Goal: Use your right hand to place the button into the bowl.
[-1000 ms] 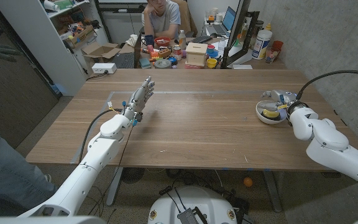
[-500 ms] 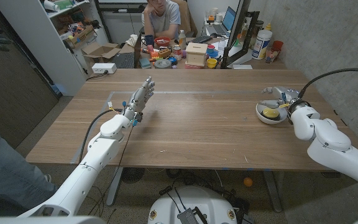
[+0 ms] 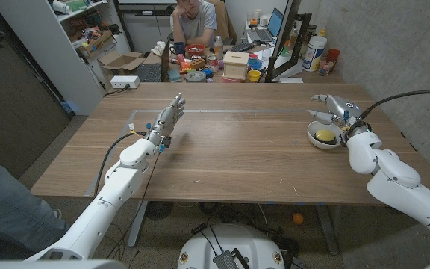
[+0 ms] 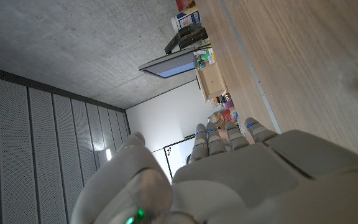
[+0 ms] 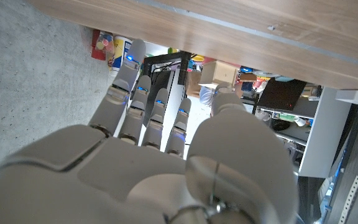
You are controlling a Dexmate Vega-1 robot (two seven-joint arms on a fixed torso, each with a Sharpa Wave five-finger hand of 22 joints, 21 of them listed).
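Observation:
A white bowl [image 3: 316, 140] stands near the table's right edge with a yellow button [image 3: 325, 136] lying inside it. My right hand [image 3: 334, 107] hangs just behind and above the bowl, fingers spread and straight, holding nothing; its palm fills the right wrist view, fingers [image 5: 143, 106] reaching out past the table's edge. My left hand [image 3: 169, 119] stands over the left half of the table, fingers straight and together, nothing in it. The left wrist view looks along that hand's palm [image 4: 241, 168].
The wooden table [image 3: 237, 149] is bare between the two hands. A person sits behind its far edge at a cluttered desk [image 3: 222, 60]. Another person's leg shows at the picture's left edge. The concrete wall stands close on the right.
My right hand has lifted out of the bowl and drawn back behind it with its fingers spread; the yellow button now lies uncovered in the bowl. The left arm has not moved.

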